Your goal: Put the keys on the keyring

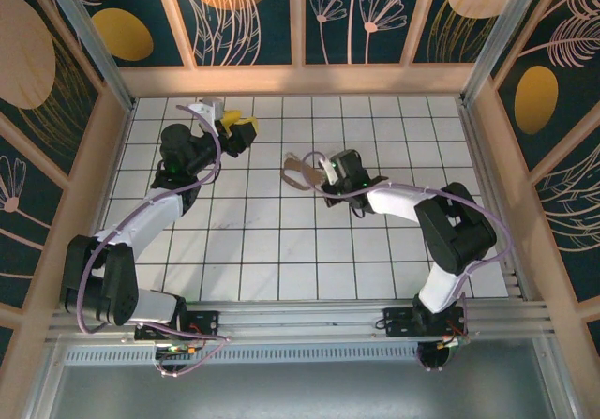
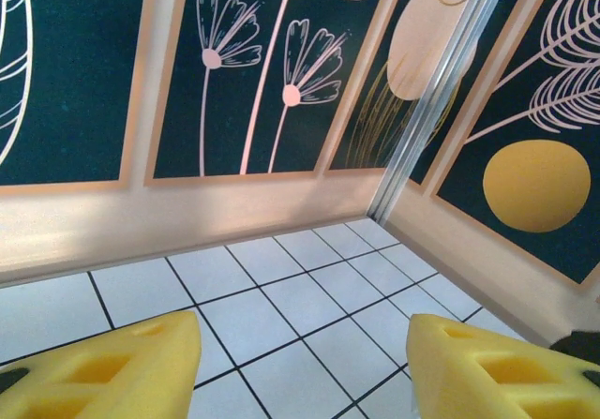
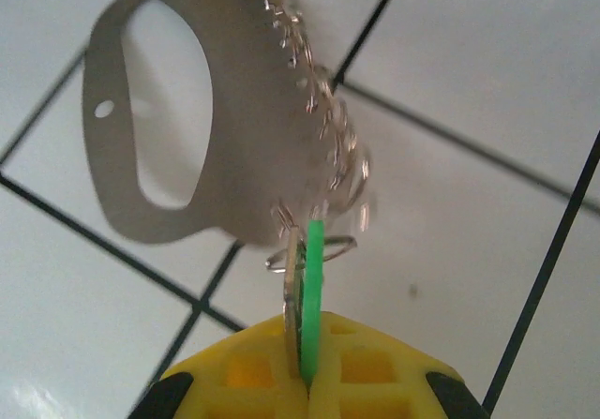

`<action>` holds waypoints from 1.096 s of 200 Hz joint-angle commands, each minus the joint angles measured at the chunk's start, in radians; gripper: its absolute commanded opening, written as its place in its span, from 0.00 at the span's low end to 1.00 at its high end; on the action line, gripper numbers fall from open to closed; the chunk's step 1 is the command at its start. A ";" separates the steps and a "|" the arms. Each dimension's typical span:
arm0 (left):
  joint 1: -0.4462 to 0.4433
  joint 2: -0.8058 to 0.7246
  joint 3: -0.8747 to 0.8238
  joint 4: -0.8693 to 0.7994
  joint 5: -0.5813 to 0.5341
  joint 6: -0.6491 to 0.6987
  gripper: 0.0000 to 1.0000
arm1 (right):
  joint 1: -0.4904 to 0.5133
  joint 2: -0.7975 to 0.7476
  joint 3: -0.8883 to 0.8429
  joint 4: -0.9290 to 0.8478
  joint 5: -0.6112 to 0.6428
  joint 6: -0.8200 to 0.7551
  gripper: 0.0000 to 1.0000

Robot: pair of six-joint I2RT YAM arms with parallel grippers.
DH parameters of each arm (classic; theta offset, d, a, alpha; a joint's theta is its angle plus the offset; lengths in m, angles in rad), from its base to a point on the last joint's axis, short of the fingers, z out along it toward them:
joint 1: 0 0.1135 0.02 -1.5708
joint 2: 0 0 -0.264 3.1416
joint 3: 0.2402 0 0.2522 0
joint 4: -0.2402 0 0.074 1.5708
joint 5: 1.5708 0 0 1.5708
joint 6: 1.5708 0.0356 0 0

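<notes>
We see the right pincer [image 3: 305, 349] clenched on two keys at once: the green key [image 3: 315, 278] and the silvery key [image 3: 293, 283] stand edge-on, pressed flat against each other between its yellow pads [image 3: 375, 381]. Only their near ends are in the pinch. The far ends stick out past the tips, and we judge that this grip leaves the holes free to work on.

Just beyond those free ends we make out a small wire ring [image 3: 342, 244], and from it a chain [image 3: 330, 119] runs away from the pincer. The chain runs along the edge of the keyring [image 3: 248, 128], a flat pale piece with a big oval opening, which lies ahead of the tips and to their left. We cannot tell whether the keys are already threaded on the wire ring or only touching it. Nor can we tell whether the keyring hangs from them or rests on the tiled floor [image 3: 487, 53].

From above, the right pincer [image 1: 330, 169] sits low over the middle of the tiles with the keyring [image 1: 298, 171] at its tips. The left pincer [image 1: 236, 127] is well apart from it. In its wrist view the left pincer [image 2: 300, 367] is released, with bare tiles in the gap and nothing between its pads [image 2: 103, 372]. We read that as idling, not standing by to take the keyring.
</notes>
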State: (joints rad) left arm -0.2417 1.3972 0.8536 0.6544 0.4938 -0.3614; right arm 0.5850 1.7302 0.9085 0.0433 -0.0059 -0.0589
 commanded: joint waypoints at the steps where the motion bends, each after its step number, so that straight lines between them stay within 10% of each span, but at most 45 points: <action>1: 0.005 0.009 0.035 0.039 0.027 -0.019 0.60 | 0.017 -0.047 -0.034 0.019 -0.036 0.057 0.00; 105: 0.006 0.031 0.058 0.038 0.051 -0.039 0.62 | 0.089 -0.072 -0.116 -0.029 -0.069 0.087 0.00; 147: 0.006 0.039 0.084 -0.004 0.086 -0.032 0.72 | 0.095 -0.272 -0.161 -0.118 -0.224 0.113 0.67; 183: 0.005 0.021 0.071 0.015 0.073 -0.048 0.98 | 0.015 -0.444 -0.133 -0.136 -0.259 0.172 0.76; 219: 0.006 -0.033 0.042 -0.009 -0.046 -0.027 0.99 | -0.069 -0.557 -0.112 -0.085 -0.106 0.223 0.85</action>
State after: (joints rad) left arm -0.2417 1.4208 0.9104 0.6445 0.5304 -0.4023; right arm 0.5674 1.2308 0.7650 -0.0589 -0.2073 0.1101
